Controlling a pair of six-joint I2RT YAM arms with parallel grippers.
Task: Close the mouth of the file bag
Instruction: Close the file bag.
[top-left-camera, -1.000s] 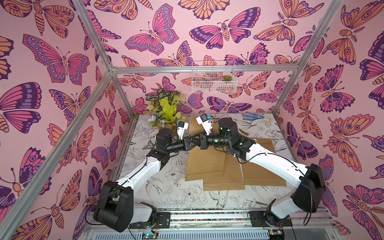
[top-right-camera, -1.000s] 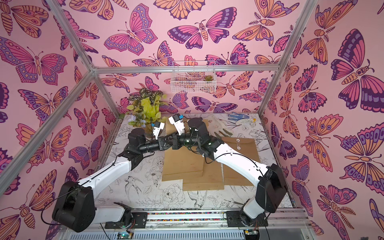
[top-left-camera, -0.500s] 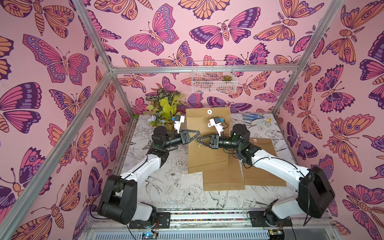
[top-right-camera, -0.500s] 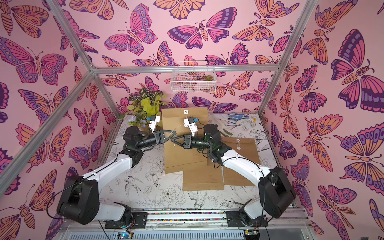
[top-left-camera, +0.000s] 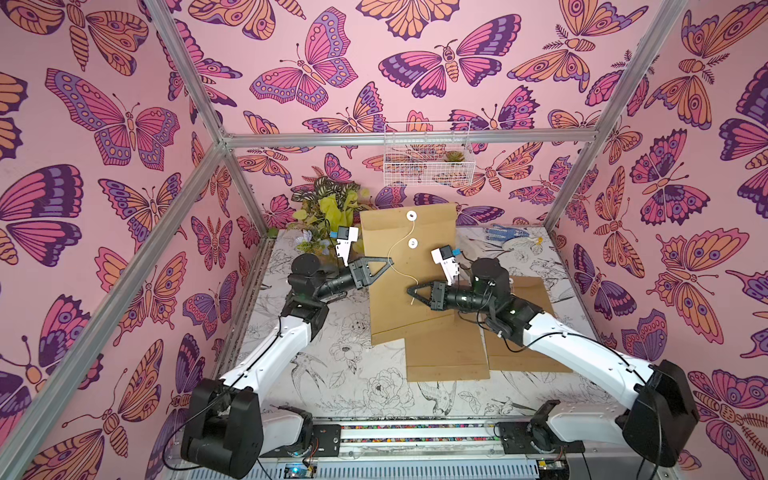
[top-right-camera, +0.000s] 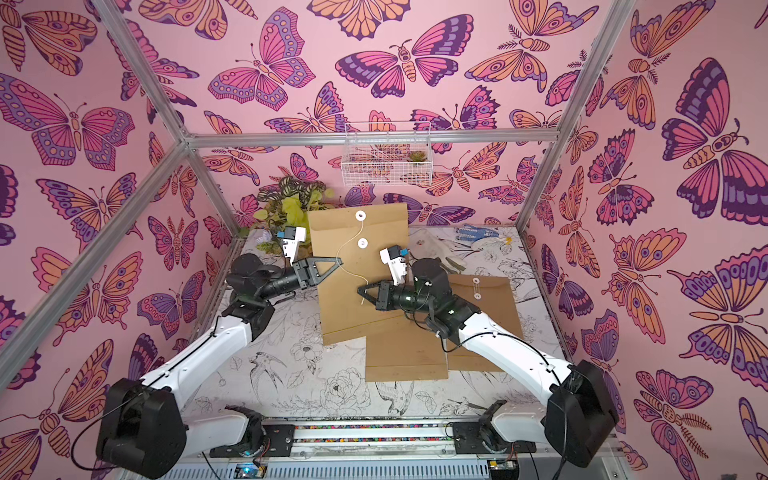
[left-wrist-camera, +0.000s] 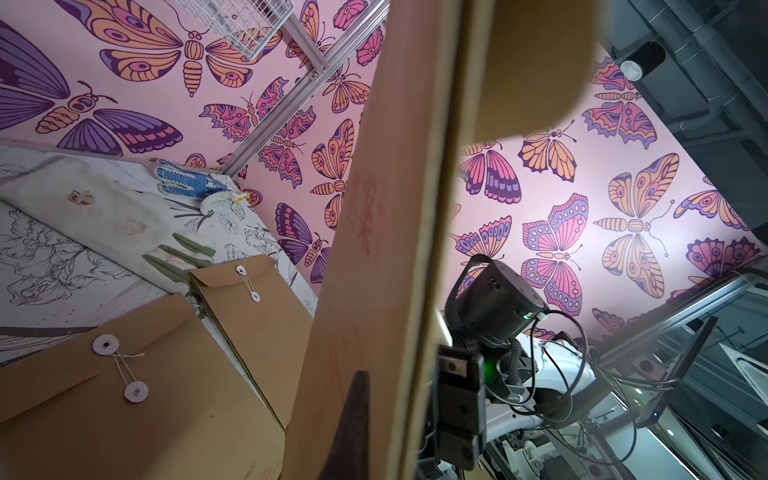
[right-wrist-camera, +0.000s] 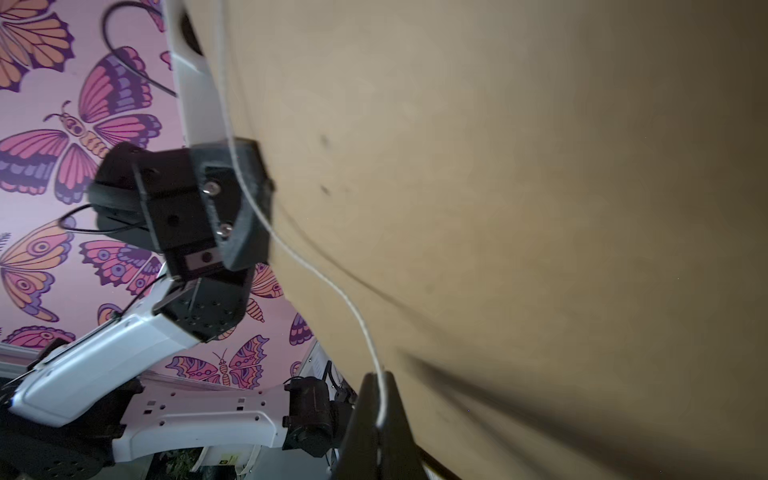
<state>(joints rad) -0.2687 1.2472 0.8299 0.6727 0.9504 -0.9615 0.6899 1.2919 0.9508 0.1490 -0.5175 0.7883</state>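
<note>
Pink butterfly walls (top-left-camera: 332, 50), floral tabletop (top-left-camera: 353, 386), wire basket (top-left-camera: 428, 166)

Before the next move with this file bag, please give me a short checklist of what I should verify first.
1. Left gripper holds the file bag by its edge, jaws shut: ok.
2. Right gripper holds the string, jaws shut: ok.
3. The string is wound around the lower disc: not ok, it hangs loose.
4. Flap pressed flat on the bag: cannot tell.
</note>
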